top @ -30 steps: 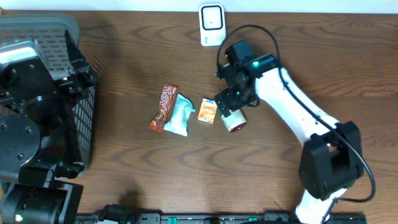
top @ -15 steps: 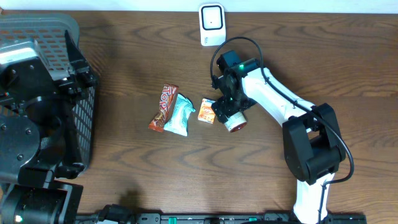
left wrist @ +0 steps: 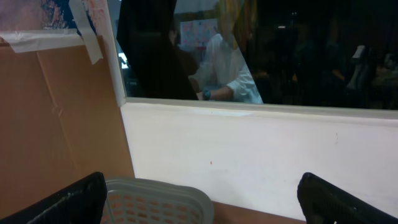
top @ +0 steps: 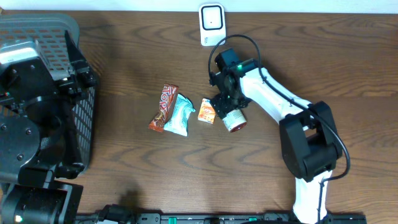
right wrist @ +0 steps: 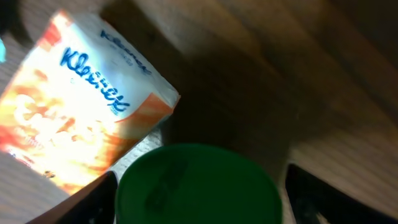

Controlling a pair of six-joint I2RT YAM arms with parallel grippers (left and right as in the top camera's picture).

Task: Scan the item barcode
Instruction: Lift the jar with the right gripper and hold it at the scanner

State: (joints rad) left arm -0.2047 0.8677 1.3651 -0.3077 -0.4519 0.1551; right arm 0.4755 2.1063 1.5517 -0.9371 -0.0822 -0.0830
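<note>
Two fingers of my right pincer [right wrist: 200,202] are standing wide, one on each side of the green lid [right wrist: 199,180] of a small jar [top: 236,122]. I cannot tell if they are squeezing it. The jar is sitting on the brown tabletop [top: 124,180], just beside an orange tissue pack [top: 207,111]. A blue-green packet [top: 179,116] and a red candy bar [top: 163,107] are lying left of the pack, touching each other. The white scanner [top: 212,24] is sitting at the far edge, well apart from the jar. My left pincer [left wrist: 205,199] is hanging wide open, holding nothing, by the grey basket [left wrist: 161,190]. I cannot see what is lying inside it. Lots of bare wood is showing near the front edge. A white wall [left wrist: 249,149] and a dark window [left wrist: 298,50] are showing behind the basket.
</note>
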